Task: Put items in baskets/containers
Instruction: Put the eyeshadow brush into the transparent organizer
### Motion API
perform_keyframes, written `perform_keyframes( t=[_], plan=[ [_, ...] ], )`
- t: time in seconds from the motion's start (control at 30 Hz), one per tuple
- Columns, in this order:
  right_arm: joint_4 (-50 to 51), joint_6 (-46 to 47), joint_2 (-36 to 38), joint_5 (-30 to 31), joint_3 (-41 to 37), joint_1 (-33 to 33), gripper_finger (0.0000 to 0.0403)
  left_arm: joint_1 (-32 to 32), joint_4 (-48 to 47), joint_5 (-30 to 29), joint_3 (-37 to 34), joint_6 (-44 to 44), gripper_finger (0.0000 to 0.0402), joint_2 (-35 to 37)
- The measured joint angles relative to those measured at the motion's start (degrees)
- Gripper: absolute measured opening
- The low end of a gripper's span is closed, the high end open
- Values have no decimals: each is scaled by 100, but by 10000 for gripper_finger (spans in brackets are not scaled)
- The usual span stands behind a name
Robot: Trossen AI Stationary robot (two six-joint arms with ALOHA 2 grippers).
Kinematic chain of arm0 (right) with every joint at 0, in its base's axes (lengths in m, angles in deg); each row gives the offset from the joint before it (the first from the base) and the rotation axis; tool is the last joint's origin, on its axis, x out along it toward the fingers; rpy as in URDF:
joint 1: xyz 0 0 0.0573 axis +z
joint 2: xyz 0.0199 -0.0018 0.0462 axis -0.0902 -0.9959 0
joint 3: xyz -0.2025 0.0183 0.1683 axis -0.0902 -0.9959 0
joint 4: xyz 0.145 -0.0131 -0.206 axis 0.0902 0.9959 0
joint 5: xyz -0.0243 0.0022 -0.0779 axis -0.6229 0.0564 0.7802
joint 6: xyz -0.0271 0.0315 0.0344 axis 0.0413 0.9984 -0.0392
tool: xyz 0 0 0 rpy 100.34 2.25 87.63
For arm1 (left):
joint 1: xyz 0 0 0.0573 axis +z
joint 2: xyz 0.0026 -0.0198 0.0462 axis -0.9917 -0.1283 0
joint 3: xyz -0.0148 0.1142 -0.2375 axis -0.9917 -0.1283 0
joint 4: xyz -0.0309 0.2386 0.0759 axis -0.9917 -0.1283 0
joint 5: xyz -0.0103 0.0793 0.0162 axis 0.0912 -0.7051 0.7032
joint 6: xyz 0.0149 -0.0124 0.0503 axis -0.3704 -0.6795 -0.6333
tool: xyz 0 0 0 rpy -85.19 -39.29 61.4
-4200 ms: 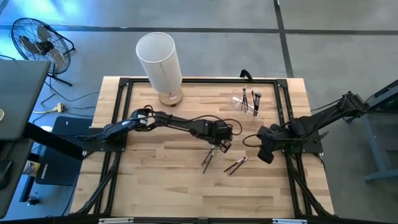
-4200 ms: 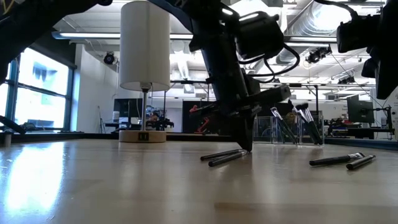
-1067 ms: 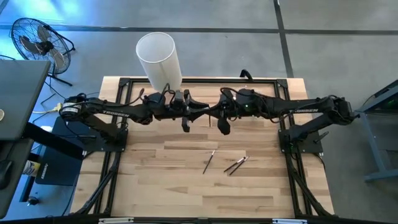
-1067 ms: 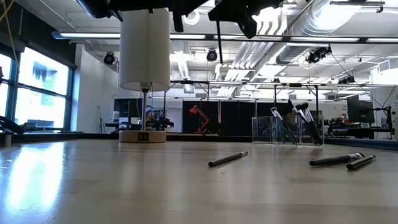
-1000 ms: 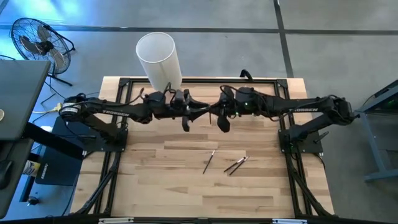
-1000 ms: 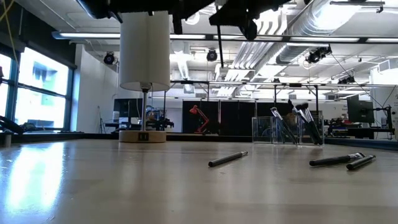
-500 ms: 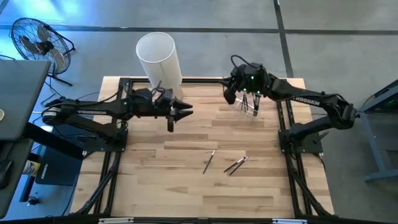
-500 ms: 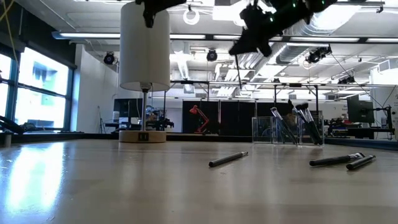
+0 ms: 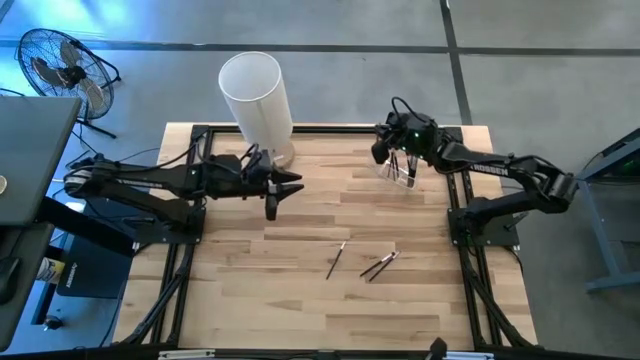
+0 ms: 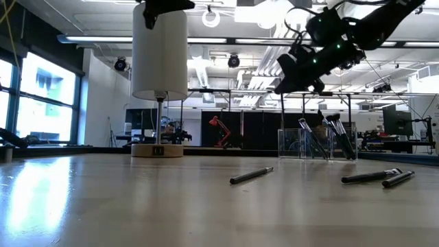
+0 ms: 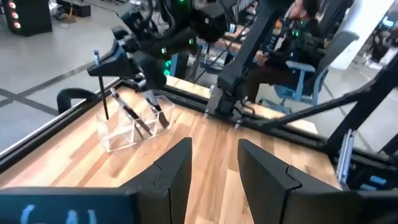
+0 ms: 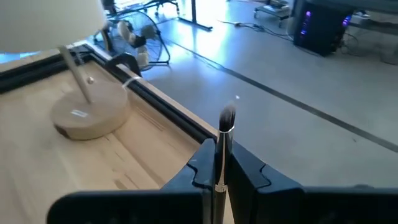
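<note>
My right gripper [image 9: 383,152] hangs over the table's far right, shut on one makeup brush [image 11: 102,87]. The brush's lower end is at the clear holder [image 9: 402,166], which stands on the table and holds several brushes. Whether that end is inside the holder I cannot tell. My left gripper [image 9: 298,182] stands open with nothing in it, left of the table's middle, beside the tall white cylinder [image 9: 256,95]. Three brushes lie flat on the table: one [image 9: 335,258] alone and a pair [image 9: 378,265]. My right gripper pinches the brush's shaft [image 12: 222,163] between its two fingers, a little below the bristle end [image 12: 228,116]. The fingers come nearly level from the table's right and lie across the brush. The brush stands upright, bristles up, lifted clear of the table.
A black frame rail [image 9: 320,128] runs round the tabletop. The cylinder's wooden base [image 12: 87,115] rests on the far left of the table. A person sits beyond the right arm's base [image 11: 298,37]. Bare wood [image 9: 260,300] fills the table's near half.
My right gripper has swung from the table's middle toward the far edge and up, near the clear holder, carrying the brush upright. My left gripper has drawn back toward the table's left edge, away from the right one.
</note>
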Motion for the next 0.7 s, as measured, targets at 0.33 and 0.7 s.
perform_keyframes(
  t=[0.33,0.7],
  plan=[
    [-369,140,-4,191,-723,-22,22,-2,-103,-12,2,95,129,5],
    [-746,205,25,93,-852,-21,99,-2,-96,-23,2,223,129,5]
  ],
)
